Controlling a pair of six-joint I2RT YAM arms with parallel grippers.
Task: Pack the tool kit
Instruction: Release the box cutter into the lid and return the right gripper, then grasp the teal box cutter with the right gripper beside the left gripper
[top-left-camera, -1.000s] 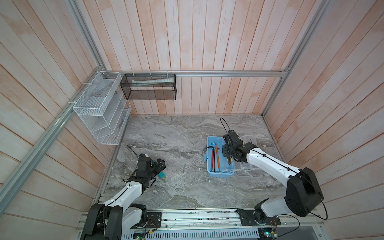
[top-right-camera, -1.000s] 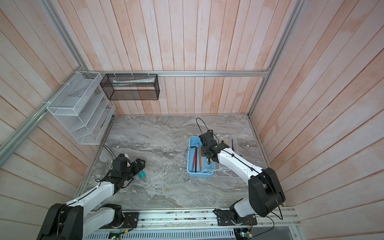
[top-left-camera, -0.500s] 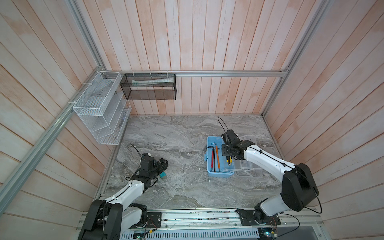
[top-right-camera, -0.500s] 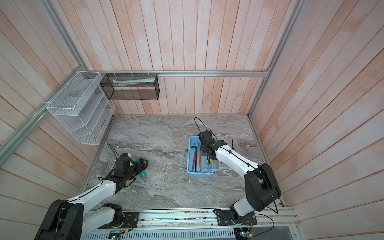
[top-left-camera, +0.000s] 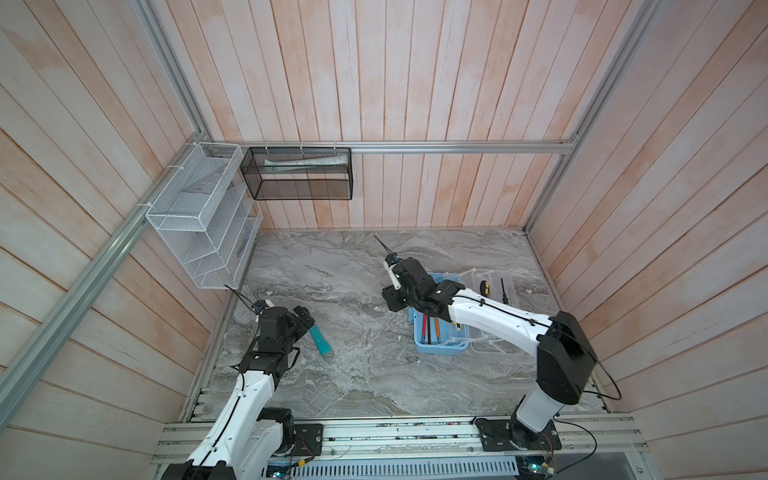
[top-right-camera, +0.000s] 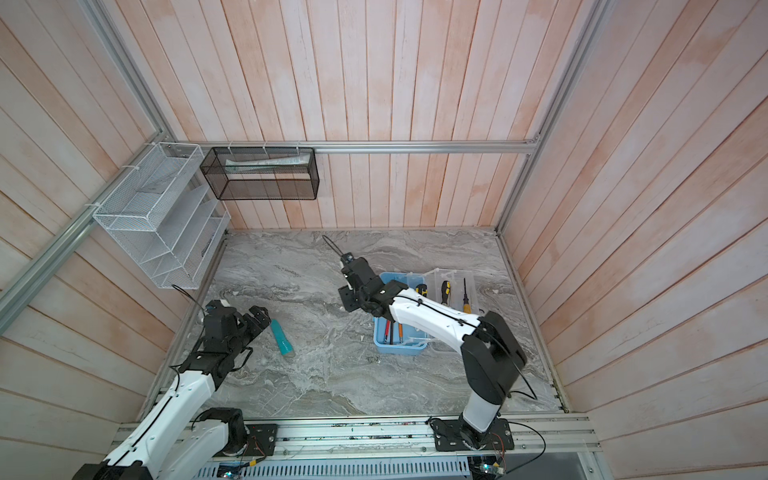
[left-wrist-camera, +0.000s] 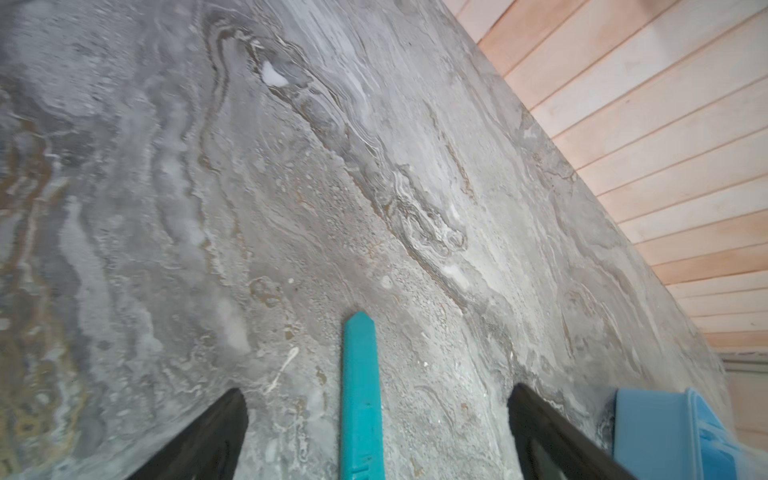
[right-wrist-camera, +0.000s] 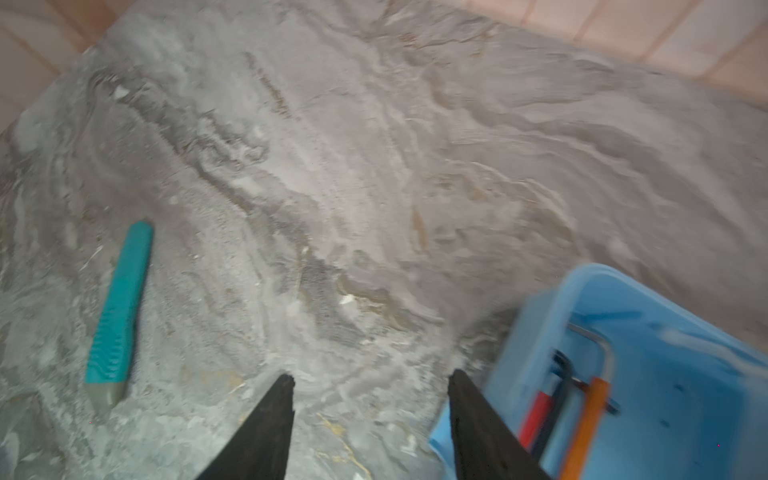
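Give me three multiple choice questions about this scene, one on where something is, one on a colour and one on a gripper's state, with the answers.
1. Where is the teal tool?
A) inside the tool kit
B) on the marble table, between the left gripper's fingers
C) held in the right gripper

2. What colour is the tool kit's tub?
A) pale blue
B) red
C) green

3. What state is the right gripper in?
A) shut on the tool kit's rim
B) open and empty
C) shut on the teal tool

Answers: B, the left wrist view shows it lying flat on the table between the spread fingers. A, the tub's walls show pale blue in every view. B, the right wrist view shows the jaws apart with only table between them.
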